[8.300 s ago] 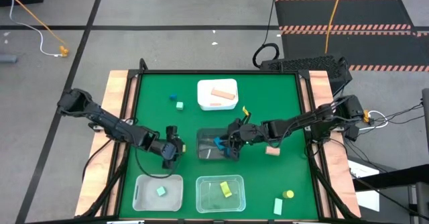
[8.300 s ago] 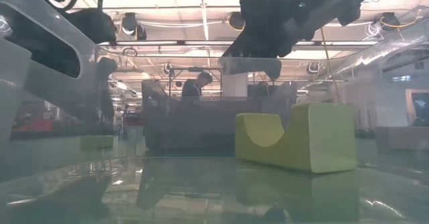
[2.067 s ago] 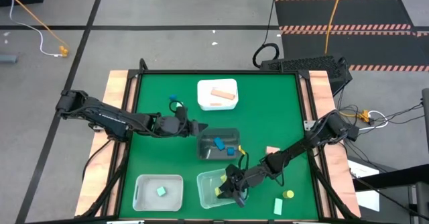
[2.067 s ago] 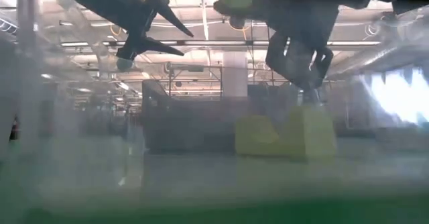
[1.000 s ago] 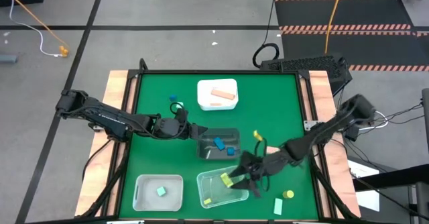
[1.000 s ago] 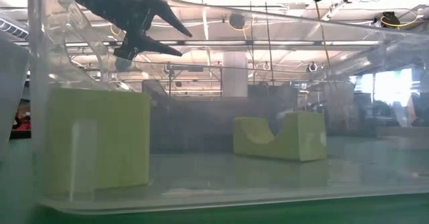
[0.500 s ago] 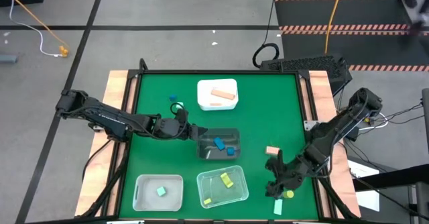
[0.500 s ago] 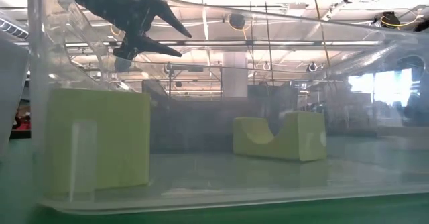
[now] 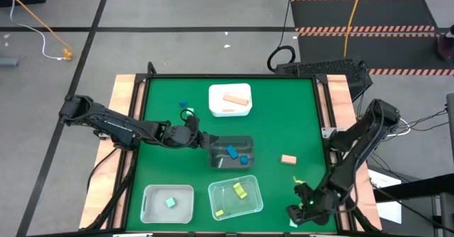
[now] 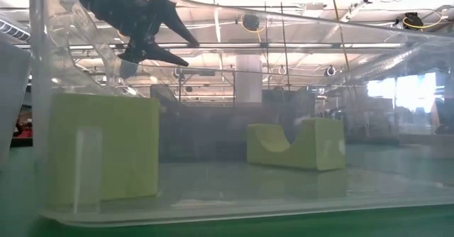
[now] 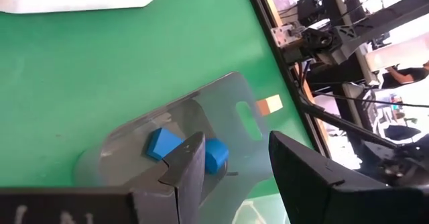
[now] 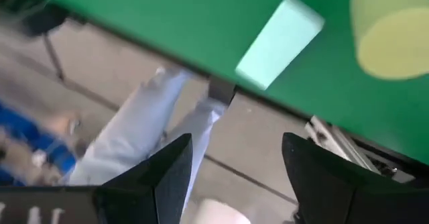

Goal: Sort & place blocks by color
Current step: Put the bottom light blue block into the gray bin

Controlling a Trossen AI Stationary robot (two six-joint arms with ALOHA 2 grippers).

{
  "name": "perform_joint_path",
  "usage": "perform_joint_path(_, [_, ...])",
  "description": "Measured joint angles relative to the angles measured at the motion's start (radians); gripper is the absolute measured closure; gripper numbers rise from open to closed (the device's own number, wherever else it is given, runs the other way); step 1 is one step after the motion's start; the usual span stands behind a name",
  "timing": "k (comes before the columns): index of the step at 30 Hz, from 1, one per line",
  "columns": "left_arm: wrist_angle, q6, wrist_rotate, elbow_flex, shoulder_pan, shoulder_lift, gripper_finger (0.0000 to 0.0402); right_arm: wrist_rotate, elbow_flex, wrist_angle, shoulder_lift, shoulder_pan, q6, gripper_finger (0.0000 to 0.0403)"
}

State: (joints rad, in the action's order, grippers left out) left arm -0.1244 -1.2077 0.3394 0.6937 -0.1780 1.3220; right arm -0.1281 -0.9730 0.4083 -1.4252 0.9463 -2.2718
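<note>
My right gripper (image 9: 293, 213) (image 12: 236, 143) hangs open over the table's near right corner, nothing between its fingers. Just ahead of it lie a mint green bar (image 12: 280, 41) and a yellow cylinder (image 12: 392, 39), flat on the green mat; my arm hides most of both from above. My left gripper (image 9: 203, 139) (image 11: 234, 150) stands open at the left end of the dark bin (image 9: 230, 152), which holds two blue blocks (image 11: 164, 143). Two yellow blocks (image 9: 240, 190) (image 10: 294, 145) lie in the clear bin (image 9: 235, 199).
A tan block (image 9: 287, 159) lies loose right of the dark bin. The white bin (image 9: 230, 99) at the far middle holds a tan bar. A clear bin (image 9: 167, 203) near left holds a mint block. A blue block (image 9: 182, 103) and a mint block (image 9: 189, 112) lie far left.
My right gripper has swung from the dark bin toward the table's near right corner, sinking a little and rolling far about its own axis. It has opened wider. A second yellow block has come into the clear bin.
</note>
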Motion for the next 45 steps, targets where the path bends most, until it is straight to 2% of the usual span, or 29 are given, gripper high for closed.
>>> perform_joint_path(3, [0.003,0.029,0.001,0.0,0.001,0.0,0.0236,-0.004,0.0,-0.026,-0.061,0.006,-0.088,0.0184])
perform_joint_path(9, [0.019,0.065,0.001,0.0,0.014,0.0,0.0236,-0.037,0.0,-0.128,-0.156,-0.016,-0.111,0.0184])
perform_joint_path(15, [0.058,0.109,-0.002,0.0,0.035,0.0,0.0236,-0.134,0.0,-0.114,-0.226,-0.051,-0.134,0.0184])
perform_joint_path(28, [0.121,0.114,-0.009,0.0,0.046,0.0,0.0236,-0.132,-0.002,-0.112,-0.32,-0.095,-0.127,0.0185])
perform_joint_path(32, [0.124,0.113,-0.009,0.0,0.046,0.0,0.0236,-0.123,-0.003,-0.083,-0.324,-0.092,-0.09,0.0209])
perform_joint_path(38, [0.125,0.113,-0.009,0.0,0.046,0.0,0.0236,-0.11,-0.002,-0.071,-0.324,-0.08,-0.02,0.0293])
perform_joint_path(45, [0.117,0.099,-0.009,0.0,0.046,0.0,0.0236,-0.093,0.004,-0.166,-0.27,-0.079,0.152,0.0294])
